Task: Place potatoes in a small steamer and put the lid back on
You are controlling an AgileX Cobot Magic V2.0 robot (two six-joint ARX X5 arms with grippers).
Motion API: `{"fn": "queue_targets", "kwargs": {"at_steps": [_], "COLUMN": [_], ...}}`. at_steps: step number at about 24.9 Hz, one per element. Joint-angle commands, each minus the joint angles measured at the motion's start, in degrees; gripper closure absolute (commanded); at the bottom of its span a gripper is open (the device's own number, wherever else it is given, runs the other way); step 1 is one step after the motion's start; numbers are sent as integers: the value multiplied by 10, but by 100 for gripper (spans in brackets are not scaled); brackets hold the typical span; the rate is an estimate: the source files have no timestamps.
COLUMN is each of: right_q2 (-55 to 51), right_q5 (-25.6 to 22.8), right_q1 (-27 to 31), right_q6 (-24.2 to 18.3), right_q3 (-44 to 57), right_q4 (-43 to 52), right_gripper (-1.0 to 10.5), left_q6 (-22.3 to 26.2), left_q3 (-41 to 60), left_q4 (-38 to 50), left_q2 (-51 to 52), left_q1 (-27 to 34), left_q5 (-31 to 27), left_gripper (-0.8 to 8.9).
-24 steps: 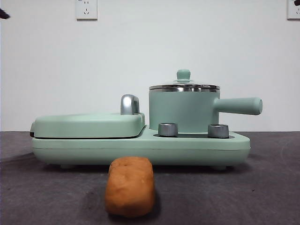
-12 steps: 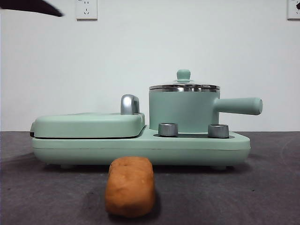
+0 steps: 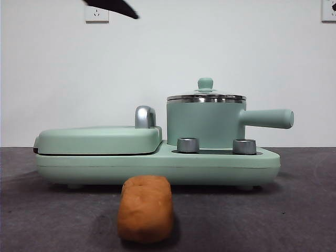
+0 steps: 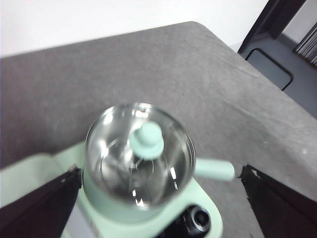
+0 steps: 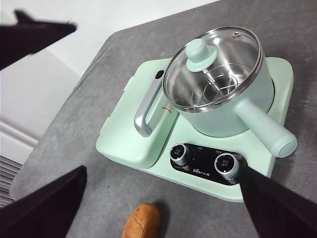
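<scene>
An orange-brown potato (image 3: pixel 145 208) lies on the grey table in front of the appliance, also seen in the right wrist view (image 5: pixel 141 221). The mint-green steamer (image 3: pixel 205 126) stands on the appliance's right half, handle pointing right. The glass lid (image 3: pixel 206 97) sits on it. My left gripper (image 4: pixel 158 208) hangs open high up to the left of the lid (image 4: pixel 138 153), which shows blurred; it touches nothing. A black tip (image 3: pixel 111 6) of that arm shows at the top of the front view. My right gripper (image 5: pixel 163 208) is open, high above the table in front of the steamer (image 5: pixel 223 121).
A flat mint-green grill plate (image 3: pixel 100 140) with a chrome handle (image 3: pixel 144 116) fills the appliance's left half. Two steel knobs (image 3: pixel 188 145) sit on the base in front of the steamer. The table's edge (image 4: pixel 247 64) lies beyond the steamer's handle side.
The black tip of the left arm has slid rightward along the top of the front view, from the left corner toward the middle. Potato, steamer and lid have stayed put.
</scene>
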State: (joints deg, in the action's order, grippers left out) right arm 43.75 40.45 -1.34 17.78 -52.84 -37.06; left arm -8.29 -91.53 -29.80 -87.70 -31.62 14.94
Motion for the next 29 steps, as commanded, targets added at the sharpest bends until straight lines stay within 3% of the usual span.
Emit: {"fn": "queue_targets", "kwargs": {"at_steps": [1,7,16,22,25,29], "right_q2": [3,3,3,3,3,3], "right_q5": [0,0,0,0,0,0], "right_q1": [0,0,0,0,0,0], "right_q6": [-9,-9,-9,-10,-13,-14], "right_q3": [-12,-12,-12,-12,-12,-12], "right_q4": [4,4,6,6,5,5], "right_gripper": [459,459,459,459,459,459], "left_q6": [26,59,85,92,125,128], "left_q3": [-60,-119,-121,-121,-121,-121], "left_q4": [0,6,59,99,118,101], "left_q2": [-59,-145,-214,-251,-264,-278], "left_q1": [-23,-54,-71,-70,-71,-71], "left_q5": [-25,-52,-104,-110,-111,-111], "left_gripper": [288,317,323,323,324,324]}}
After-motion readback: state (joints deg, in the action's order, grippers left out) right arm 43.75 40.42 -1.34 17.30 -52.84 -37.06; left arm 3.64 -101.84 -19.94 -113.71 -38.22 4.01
